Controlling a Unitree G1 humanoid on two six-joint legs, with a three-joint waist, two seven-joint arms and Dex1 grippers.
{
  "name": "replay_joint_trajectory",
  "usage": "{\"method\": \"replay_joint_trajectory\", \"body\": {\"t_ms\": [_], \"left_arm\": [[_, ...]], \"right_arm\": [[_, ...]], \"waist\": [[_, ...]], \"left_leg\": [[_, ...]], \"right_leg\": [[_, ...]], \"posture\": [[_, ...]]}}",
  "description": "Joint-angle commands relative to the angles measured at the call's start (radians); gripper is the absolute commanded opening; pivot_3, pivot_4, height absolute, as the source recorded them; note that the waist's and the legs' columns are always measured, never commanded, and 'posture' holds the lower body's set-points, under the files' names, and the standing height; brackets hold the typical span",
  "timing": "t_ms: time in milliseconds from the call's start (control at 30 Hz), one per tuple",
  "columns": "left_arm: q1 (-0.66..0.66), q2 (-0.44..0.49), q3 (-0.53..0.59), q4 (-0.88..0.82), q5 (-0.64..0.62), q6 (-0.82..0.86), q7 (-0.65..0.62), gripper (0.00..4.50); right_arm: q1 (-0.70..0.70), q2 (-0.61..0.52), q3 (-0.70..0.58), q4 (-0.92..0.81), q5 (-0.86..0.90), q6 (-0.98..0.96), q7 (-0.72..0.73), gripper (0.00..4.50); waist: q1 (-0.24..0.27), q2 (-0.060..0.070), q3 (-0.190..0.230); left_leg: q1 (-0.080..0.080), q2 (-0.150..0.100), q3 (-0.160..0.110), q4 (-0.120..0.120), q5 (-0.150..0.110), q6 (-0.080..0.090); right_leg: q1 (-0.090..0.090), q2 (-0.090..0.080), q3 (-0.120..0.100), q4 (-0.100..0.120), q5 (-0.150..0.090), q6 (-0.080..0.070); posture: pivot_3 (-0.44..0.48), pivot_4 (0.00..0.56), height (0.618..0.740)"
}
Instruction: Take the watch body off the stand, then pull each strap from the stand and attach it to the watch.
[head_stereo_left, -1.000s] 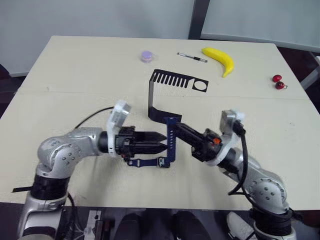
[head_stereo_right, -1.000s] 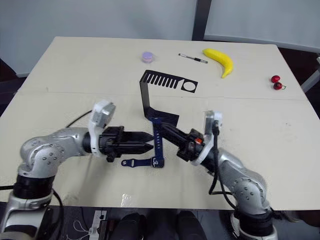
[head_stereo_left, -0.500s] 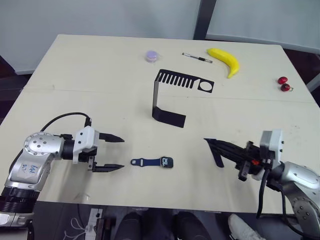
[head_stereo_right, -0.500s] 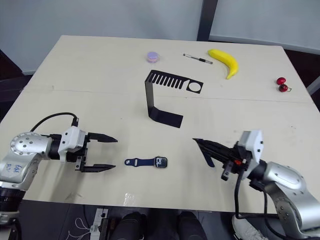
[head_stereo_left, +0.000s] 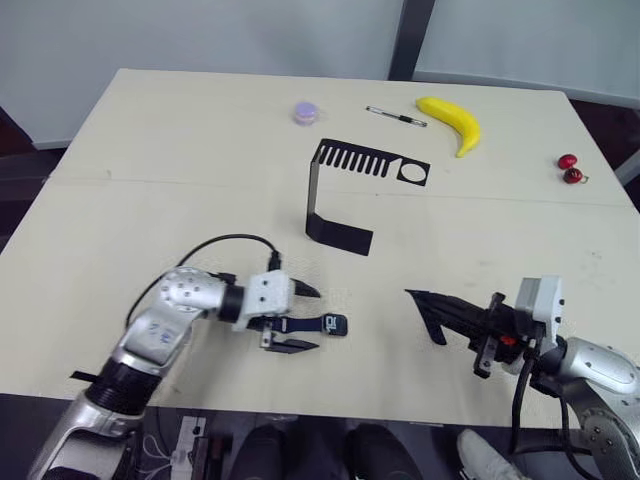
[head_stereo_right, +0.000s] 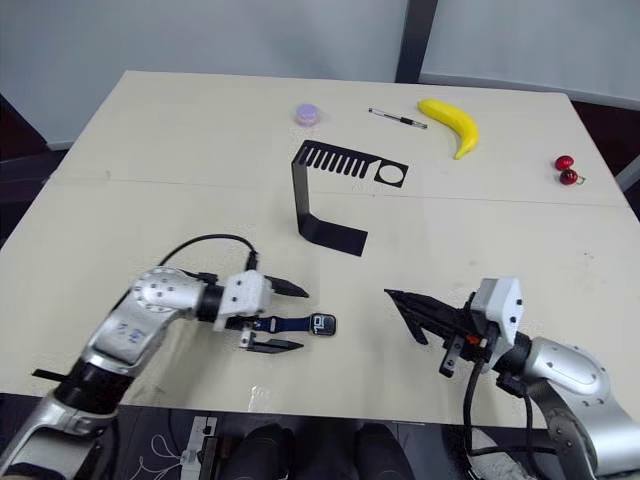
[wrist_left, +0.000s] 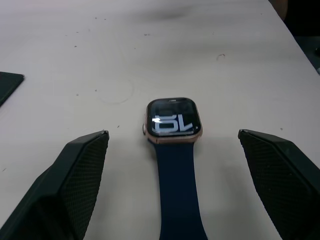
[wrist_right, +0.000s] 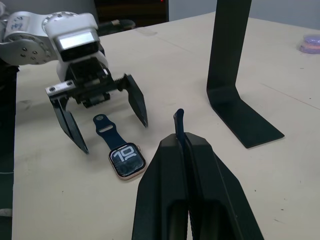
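L gripper (head_stereo_left: 297, 318) spread wide astride the watch body (head_stereo_left: 333, 323) to steady it; R gripper (head_stereo_left: 425, 310), near stand (head_stereo_left: 340, 200), pinched the 2nd strap (wrist_right: 179, 121) for you to attach.

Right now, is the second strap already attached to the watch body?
No. The right gripper holds that strap clear of the watch body, which lies on the table with one strap attached.
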Motion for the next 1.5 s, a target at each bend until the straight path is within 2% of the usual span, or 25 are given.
{"method": "replay_joint_trajectory", "body": {"t_ms": [33, 1067, 1167, 1300, 1333, 1500], "left_arm": [[0.0, -0.022, -0.021, -0.023, 0.029, 0.068, 0.047, 4.47], [-0.012, -0.067, -0.106, 0.04, 0.102, 0.092, 0.045, 4.47], [-0.014, -0.067, -0.109, 0.062, 0.111, 0.107, 0.057, 3.62], [-0.014, -0.072, -0.106, 0.081, 0.11, 0.122, 0.064, 1.73], [-0.014, -0.072, -0.106, 0.084, 0.107, 0.125, 0.063, 1.59], [-0.008, -0.072, -0.101, 0.079, 0.089, 0.128, 0.051, 1.59]], "right_arm": [[0.001, 0.001, -0.006, -0.047, 0.021, 0.013, -0.019, 0.0], [-0.032, 0.017, 0.043, -0.064, 0.011, 0.048, -0.05, 0.0], [-0.036, 0.017, 0.041, -0.057, 0.008, 0.045, -0.05, 0.0], [-0.038, 0.022, 0.039, -0.058, 0.007, 0.043, -0.055, 0.0], [-0.037, 0.024, 0.039, -0.059, 0.007, 0.043, -0.057, 0.0], [-0.031, 0.027, 0.04, -0.065, -0.005, 0.035, -0.06, 0.0]], "waist": [[0.0, 0.0, 0.0], [0.006, 0.0, -0.001], [0.006, -0.001, -0.001], [0.004, -0.001, -0.002], [0.004, -0.001, -0.002], [0.004, -0.001, -0.003]], "left_leg": [[0.0, 0.0, 0.0, 0.0, 0.0, 0.0], [0.0, -0.001, -0.002, 0.002, 0.0, 0.0], [0.001, -0.001, -0.002, 0.002, 0.0, 0.0], [0.001, -0.001, -0.002, 0.002, 0.0, 0.0], [0.002, -0.001, -0.002, 0.002, 0.0, 0.0], [0.002, -0.001, -0.002, 0.002, 0.0, 0.0]], "right_leg": [[0.0, 0.0, 0.0, 0.0, 0.0, 0.0], [0.001, -0.002, -0.001, 0.003, 0.0, 0.0], [0.002, -0.002, -0.001, 0.003, 0.0, 0.0], [0.002, -0.002, -0.001, 0.003, 0.0, 0.0], [0.002, -0.002, -0.001, 0.003, 0.0, 0.0], [0.003, -0.002, -0.001, 0.003, 0.0, 0.0]], "posture": [[0.0, 0.15, 0.74], [0.0, 0.15, 0.74], [0.0, 0.15, 0.74], [0.0, 0.15, 0.74], [0.0, 0.15, 0.74], [0.0, 0.15, 0.74]]}}
